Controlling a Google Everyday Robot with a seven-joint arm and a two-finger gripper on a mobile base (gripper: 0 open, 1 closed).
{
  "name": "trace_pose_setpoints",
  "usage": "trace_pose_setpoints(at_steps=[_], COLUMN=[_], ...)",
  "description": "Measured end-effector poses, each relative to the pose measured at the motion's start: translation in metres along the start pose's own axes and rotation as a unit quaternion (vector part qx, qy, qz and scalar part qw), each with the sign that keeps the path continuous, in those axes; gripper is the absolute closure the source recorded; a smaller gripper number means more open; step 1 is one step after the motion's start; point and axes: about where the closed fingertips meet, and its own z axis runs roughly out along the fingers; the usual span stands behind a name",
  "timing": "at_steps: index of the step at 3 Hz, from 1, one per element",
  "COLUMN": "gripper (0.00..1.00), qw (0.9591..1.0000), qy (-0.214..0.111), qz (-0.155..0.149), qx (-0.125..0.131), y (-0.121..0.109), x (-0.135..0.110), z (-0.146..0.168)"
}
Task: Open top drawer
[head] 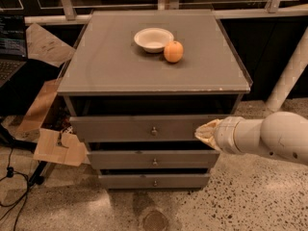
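Claw [202,132] hides right end of top drawer [125,128] front.

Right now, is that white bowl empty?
Empty: the bowl shows bare white inside, orange beside it. The gripper sits at the top drawer's right end.

The gripper [206,132] hangs in front of the right end of the top drawer [139,128], hiding that corner; its arm [269,139] runs off the right edge. The gap above the drawer is seemingly too dark to read.
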Motion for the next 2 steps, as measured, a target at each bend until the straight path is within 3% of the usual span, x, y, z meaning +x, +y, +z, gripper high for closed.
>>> trace_pose_setpoints(at_steps=[1,2], gripper=[1.0,1.0], qw=[0.9996,0.9957], qy=[-0.025,-0.074], qz=[-0.013,-0.032], qx=[0.008,0.044], y=[-0.003,-0.025], x=[-0.011,-0.035], z=[0.006,0.014])
